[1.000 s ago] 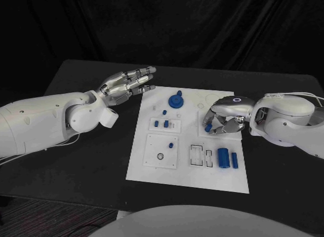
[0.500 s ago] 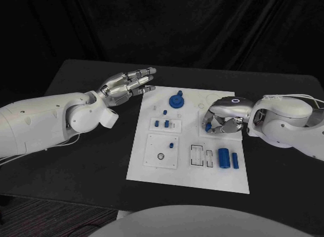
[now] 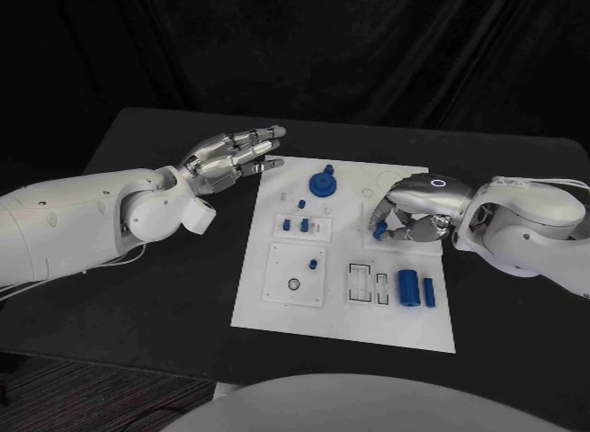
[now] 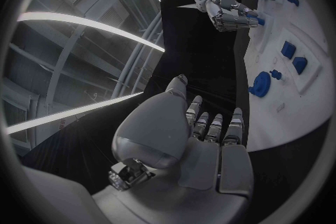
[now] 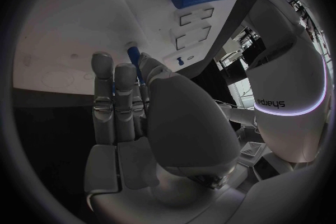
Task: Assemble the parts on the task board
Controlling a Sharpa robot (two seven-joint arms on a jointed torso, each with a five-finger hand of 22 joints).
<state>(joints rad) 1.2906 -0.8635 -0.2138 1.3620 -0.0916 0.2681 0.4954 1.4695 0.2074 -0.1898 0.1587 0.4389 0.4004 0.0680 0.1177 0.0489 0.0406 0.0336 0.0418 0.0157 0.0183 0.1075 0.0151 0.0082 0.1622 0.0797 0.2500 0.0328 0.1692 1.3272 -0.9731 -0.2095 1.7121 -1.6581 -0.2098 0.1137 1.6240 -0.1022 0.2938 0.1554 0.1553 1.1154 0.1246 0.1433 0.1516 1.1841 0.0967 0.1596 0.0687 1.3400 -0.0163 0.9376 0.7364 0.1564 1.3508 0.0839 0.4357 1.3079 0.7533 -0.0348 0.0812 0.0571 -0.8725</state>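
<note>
The task board [image 3: 347, 297] lies beneath the right hand [image 3: 409, 214], pinching a blue peg [image 5: 133, 60] (clearer from its wrist); the left hand [image 3: 230, 157] hovers, fingers spread, holding nothing.

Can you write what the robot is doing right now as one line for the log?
left hand: open, hovering beside white task board | right hand: pinching small blue peg part over board | step: placing not done

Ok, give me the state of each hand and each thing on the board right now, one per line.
Left hand: open, fingers apart, beside the board.
Right hand: fingers pinching a small blue peg.
White task board: flat on the black table.
Round blue knob: on the board.
Large blue cylinder: lying on its side.
</note>
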